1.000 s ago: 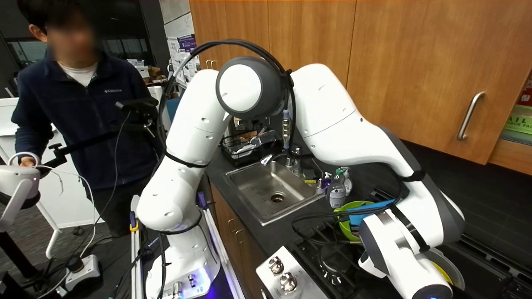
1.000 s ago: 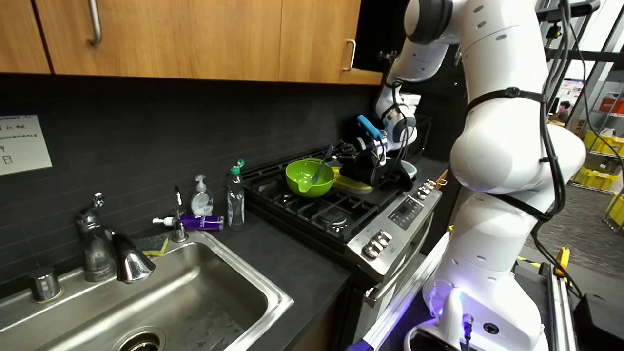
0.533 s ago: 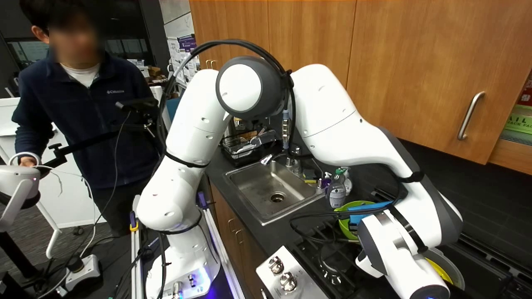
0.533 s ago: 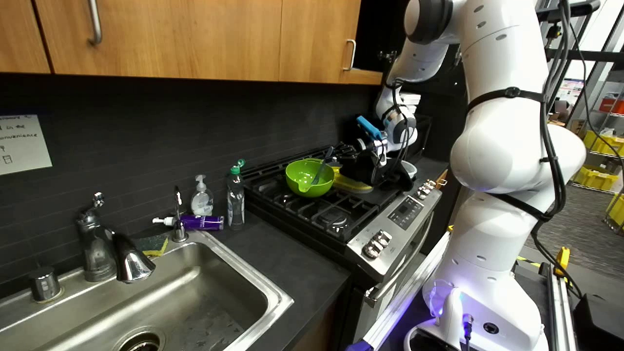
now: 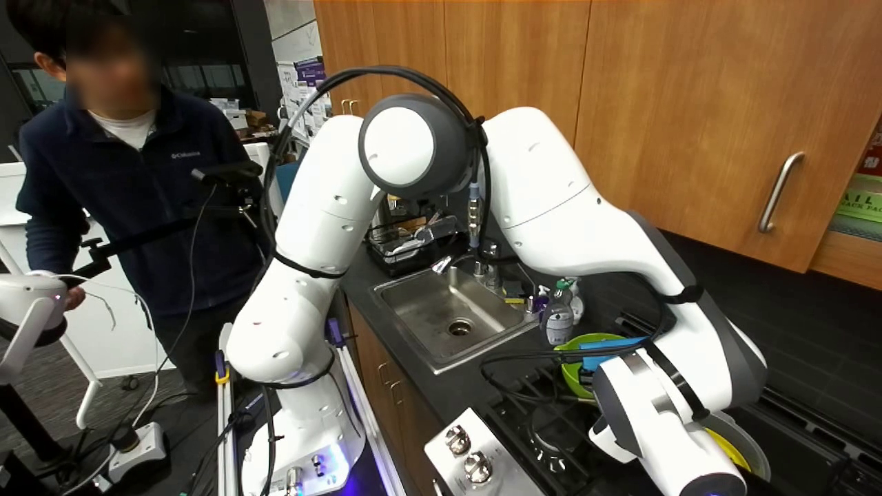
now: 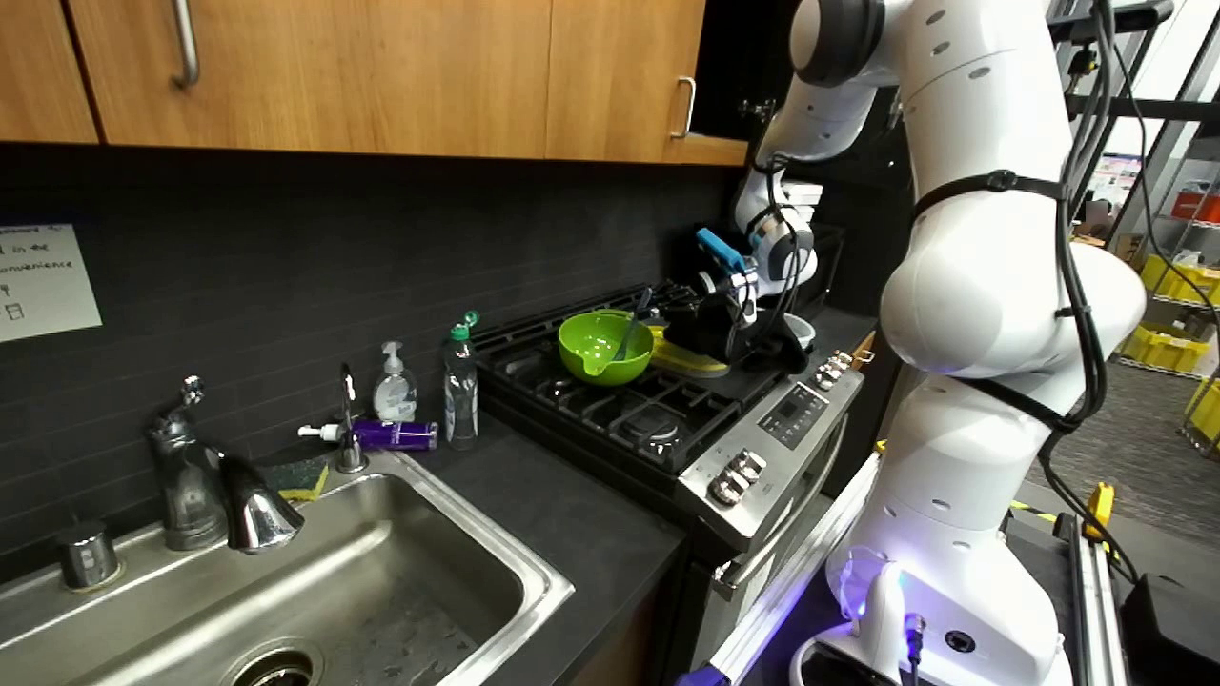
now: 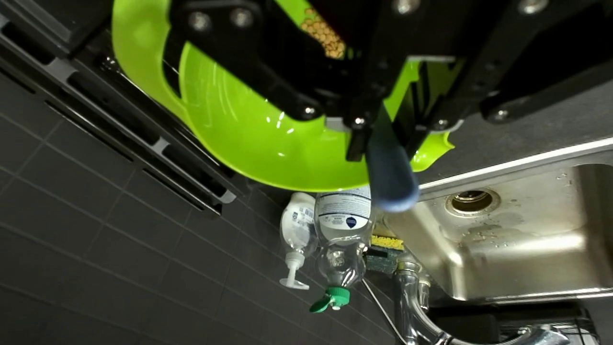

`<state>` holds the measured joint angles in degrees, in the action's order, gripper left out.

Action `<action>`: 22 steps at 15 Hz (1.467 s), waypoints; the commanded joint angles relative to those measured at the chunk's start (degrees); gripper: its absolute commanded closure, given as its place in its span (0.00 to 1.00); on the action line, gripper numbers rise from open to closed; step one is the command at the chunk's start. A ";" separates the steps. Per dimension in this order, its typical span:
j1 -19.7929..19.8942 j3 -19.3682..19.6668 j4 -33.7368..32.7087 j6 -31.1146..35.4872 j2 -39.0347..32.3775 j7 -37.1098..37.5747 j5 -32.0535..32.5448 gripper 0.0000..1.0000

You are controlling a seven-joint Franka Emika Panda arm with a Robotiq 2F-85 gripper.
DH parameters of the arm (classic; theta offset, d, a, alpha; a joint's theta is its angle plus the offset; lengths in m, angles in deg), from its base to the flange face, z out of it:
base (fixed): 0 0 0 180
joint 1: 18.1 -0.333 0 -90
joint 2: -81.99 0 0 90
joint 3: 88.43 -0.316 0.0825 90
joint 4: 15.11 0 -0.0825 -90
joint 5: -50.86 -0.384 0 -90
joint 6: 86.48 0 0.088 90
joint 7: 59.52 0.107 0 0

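My gripper (image 7: pixel 384 146) is shut on the blue-grey handle of a utensil (image 7: pixel 393 179), with a finger on each side of it. In an exterior view the gripper (image 6: pixel 675 297) is low over the stove, and the utensil (image 6: pixel 631 332) leans inside a bright green bowl (image 6: pixel 583 354) with a spout. The bowl also shows in the wrist view (image 7: pixel 287 165), with small round tan pieces (image 7: pixel 325 36) inside. The utensil's lower end is hidden behind the gripper in the wrist view. The arm hides most of the gripper in an exterior view, where part of the bowl (image 5: pixel 573 377) shows.
The bowl stands on a black gas stove (image 6: pixel 653 424). A yellow item (image 6: pixel 681 360) and a white bowl (image 6: pixel 803 330) are near the gripper. A clear green-capped bottle (image 6: pixel 461 386), a pump bottle (image 6: pixel 395 386) and a steel sink (image 6: pixel 381 534) stand beside the stove. Wooden cabinets (image 6: pixel 400 76) hang above.
The utensil's lower part has hardly moved inside the bowl, and neither has the gripper. The bowl stays in place. The person's hand and head have moved.
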<state>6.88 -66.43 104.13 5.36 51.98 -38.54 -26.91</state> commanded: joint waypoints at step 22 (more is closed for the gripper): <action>2.61 -1.92 -3.19 -8.79 -8.75 0.45 -9.11 0.95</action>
<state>8.80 -68.58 101.70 -1.97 44.34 -38.59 -34.77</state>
